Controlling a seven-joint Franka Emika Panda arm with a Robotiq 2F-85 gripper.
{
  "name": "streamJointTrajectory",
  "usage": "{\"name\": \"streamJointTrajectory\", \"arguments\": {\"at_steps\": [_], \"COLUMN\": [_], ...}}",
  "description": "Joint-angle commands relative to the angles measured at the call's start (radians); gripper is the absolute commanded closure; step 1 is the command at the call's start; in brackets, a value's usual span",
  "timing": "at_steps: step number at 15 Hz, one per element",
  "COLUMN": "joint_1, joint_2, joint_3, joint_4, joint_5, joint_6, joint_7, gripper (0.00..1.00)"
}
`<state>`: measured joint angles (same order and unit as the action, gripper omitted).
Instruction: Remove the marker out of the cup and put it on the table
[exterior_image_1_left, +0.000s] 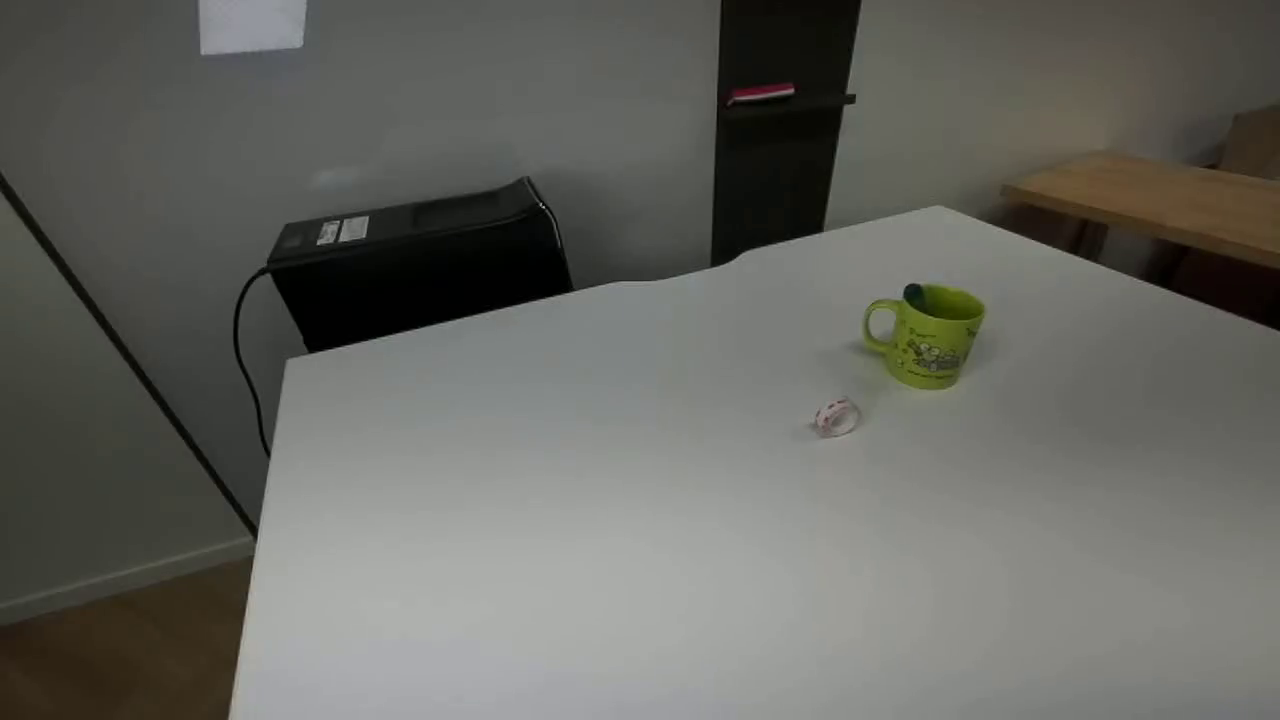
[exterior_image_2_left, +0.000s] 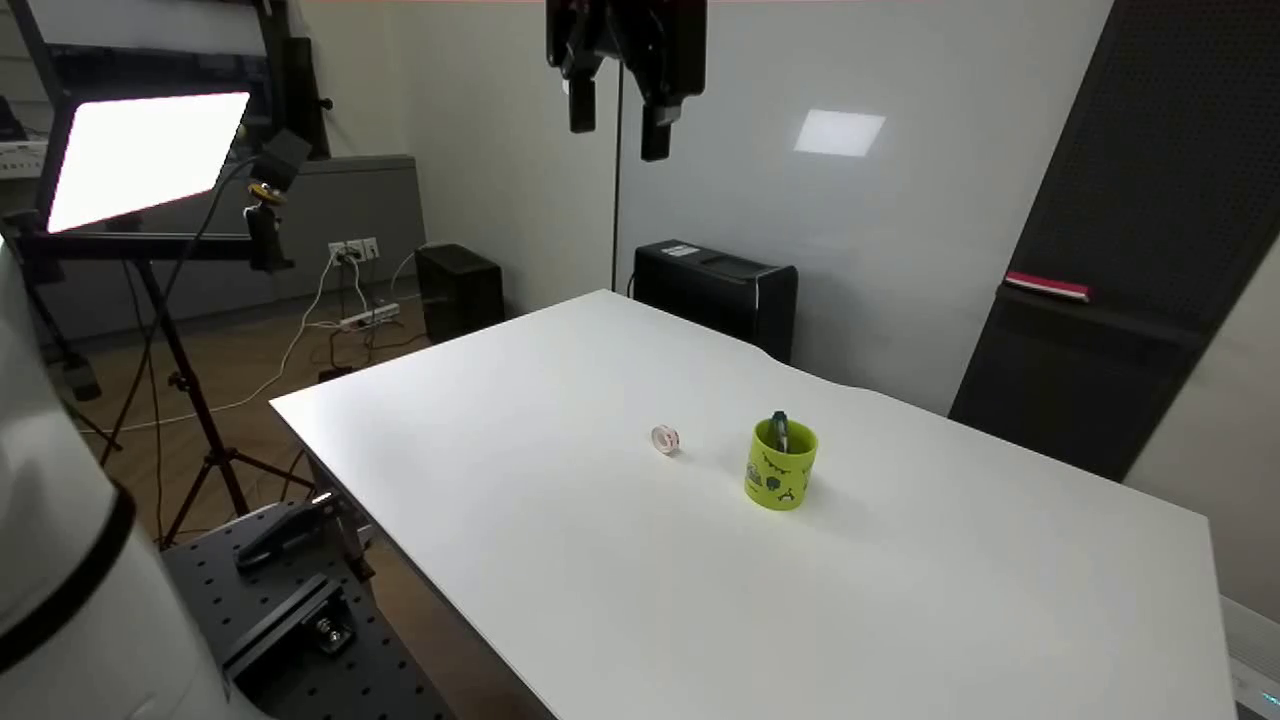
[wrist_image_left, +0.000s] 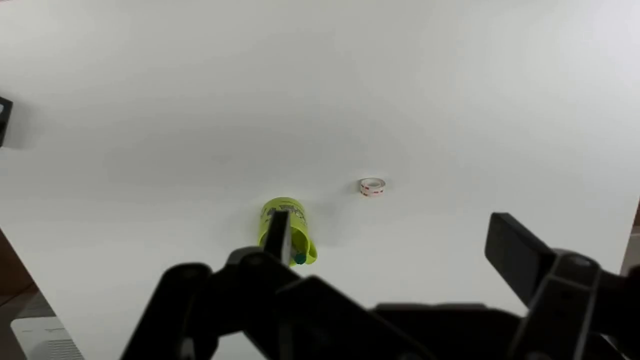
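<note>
The lime-green cup (exterior_image_1_left: 935, 352) stands upright on the white table (exterior_image_1_left: 600, 500), with its handle to the side. It also shows in an exterior view (exterior_image_2_left: 772, 478) and in the wrist view (wrist_image_left: 296, 212), where a finger partly covers it. The marker (exterior_image_1_left: 914, 295) stands tilted inside the cup, its dark green end at the rim; it also shows in an exterior view (exterior_image_2_left: 781, 432) and in the wrist view (wrist_image_left: 299, 258). Its lower part is hidden in the cup. My gripper (exterior_image_2_left: 619, 120) is open and empty, high above the table; its spread fingers show in the wrist view (wrist_image_left: 390, 227).
A small white-and-red tape roll (exterior_image_1_left: 826, 418) lies near the cup; it also shows in the wrist view (wrist_image_left: 372, 191). A black box-like machine (exterior_image_2_left: 710, 300) stands behind the table's far edge. A lamp on a tripod (exterior_image_2_left: 190, 390) stands beyond the table. A wooden table (exterior_image_1_left: 1150, 200) is behind.
</note>
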<state>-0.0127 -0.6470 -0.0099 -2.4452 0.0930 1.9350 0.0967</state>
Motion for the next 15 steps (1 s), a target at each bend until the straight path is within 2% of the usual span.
{"name": "streamJointTrajectory", "arguments": {"at_steps": [1,8,15], "joint_1": [-0.005,-0.005,-0.049], "joint_2": [0.001,0.000,0.052], "joint_3": [0.004,0.004,-0.012], "joint_4": [0.002,0.002,-0.001], "joint_5": [0.003,0.003,-0.012], "joint_6": [-0.002,-0.002,0.054], "joint_7": [-0.003,-0.003,-0.004], "gripper": [0.00,0.00,0.00]}}
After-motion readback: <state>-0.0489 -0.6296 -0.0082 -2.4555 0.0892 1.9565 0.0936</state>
